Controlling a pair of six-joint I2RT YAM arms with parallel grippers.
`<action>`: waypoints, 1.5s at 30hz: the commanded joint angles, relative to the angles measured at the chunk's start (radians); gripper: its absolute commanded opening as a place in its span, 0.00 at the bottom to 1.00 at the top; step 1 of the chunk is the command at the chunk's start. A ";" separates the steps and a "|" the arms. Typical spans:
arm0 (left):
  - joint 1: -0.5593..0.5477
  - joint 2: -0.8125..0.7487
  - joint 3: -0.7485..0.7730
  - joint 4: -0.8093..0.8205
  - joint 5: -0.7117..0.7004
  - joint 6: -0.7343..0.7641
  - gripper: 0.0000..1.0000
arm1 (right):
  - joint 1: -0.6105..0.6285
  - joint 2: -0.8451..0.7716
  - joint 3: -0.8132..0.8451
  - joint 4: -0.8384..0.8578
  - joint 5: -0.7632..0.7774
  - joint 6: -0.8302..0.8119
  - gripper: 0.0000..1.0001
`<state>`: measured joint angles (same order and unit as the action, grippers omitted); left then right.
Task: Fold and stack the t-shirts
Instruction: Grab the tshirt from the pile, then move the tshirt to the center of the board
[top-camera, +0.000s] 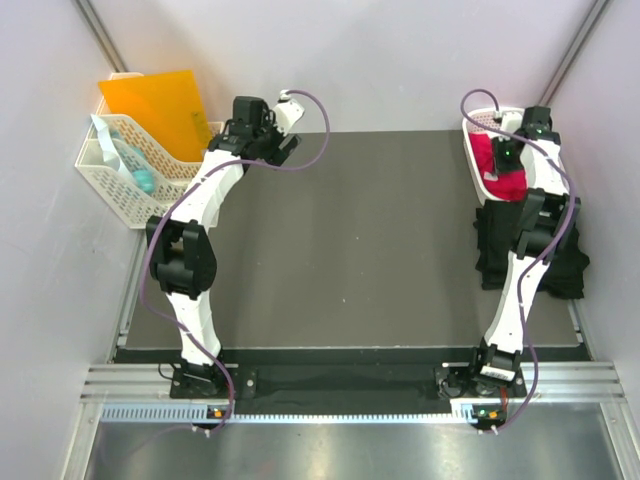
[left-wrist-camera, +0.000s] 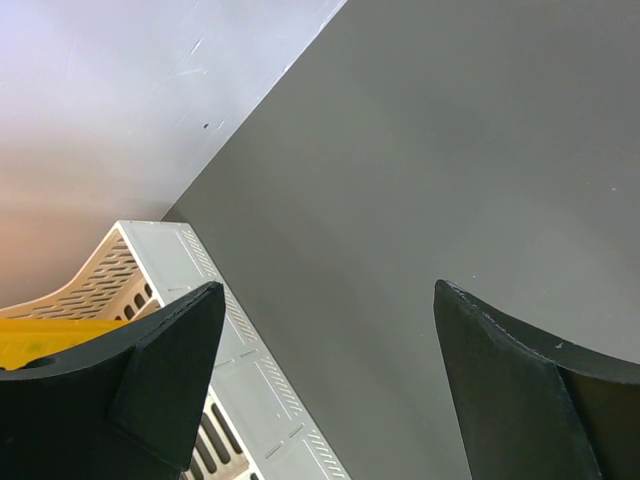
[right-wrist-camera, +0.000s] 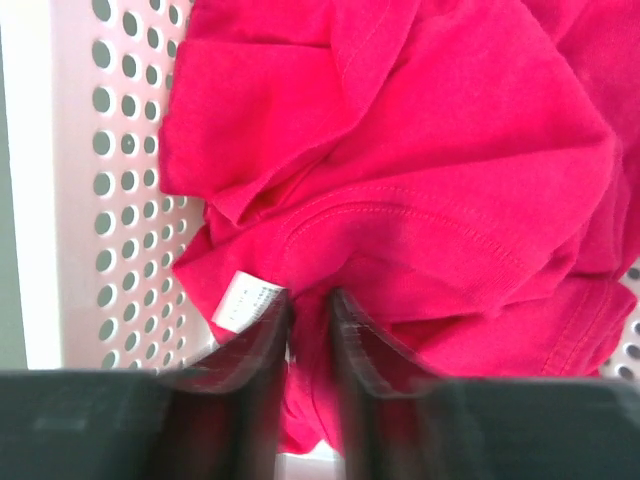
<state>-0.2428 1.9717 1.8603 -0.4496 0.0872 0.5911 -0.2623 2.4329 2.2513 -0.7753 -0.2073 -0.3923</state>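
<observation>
Right claw (right-wrist-camera: 310, 302) nearly closed, pinching a red shirt (right-wrist-camera: 420, 180) fold by its label (right-wrist-camera: 245, 300), inside basket (right-wrist-camera: 110, 200). The lift should go straight up, slowly, so the cloth clears the rim. Left claw (left-wrist-camera: 330, 292) wide, empty, over worktop (left-wrist-camera: 450, 150).

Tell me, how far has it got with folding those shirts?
Done, it seems: the black shirt lies in a flat pile on the right side of the table. In hand: the right gripper pinches the red shirt, crumpled in its white basket. Left to do: lift it out, fold it and stack it on the black one. The left gripper hangs open, holding nothing.
</observation>
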 joint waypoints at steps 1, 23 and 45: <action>-0.004 -0.048 0.005 0.017 -0.006 0.006 0.89 | 0.012 0.008 0.013 0.005 0.011 -0.005 0.05; -0.013 -0.066 -0.093 0.063 0.060 -0.027 0.59 | 0.084 -0.383 0.044 0.184 0.247 -0.016 0.00; -0.023 -0.080 -0.204 0.261 0.020 -0.047 0.59 | 0.439 -0.623 -0.033 0.984 0.623 -0.413 0.00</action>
<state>-0.2619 1.9652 1.6871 -0.3000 0.1322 0.5697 0.1413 1.8729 2.1281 -0.0597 0.3225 -0.7235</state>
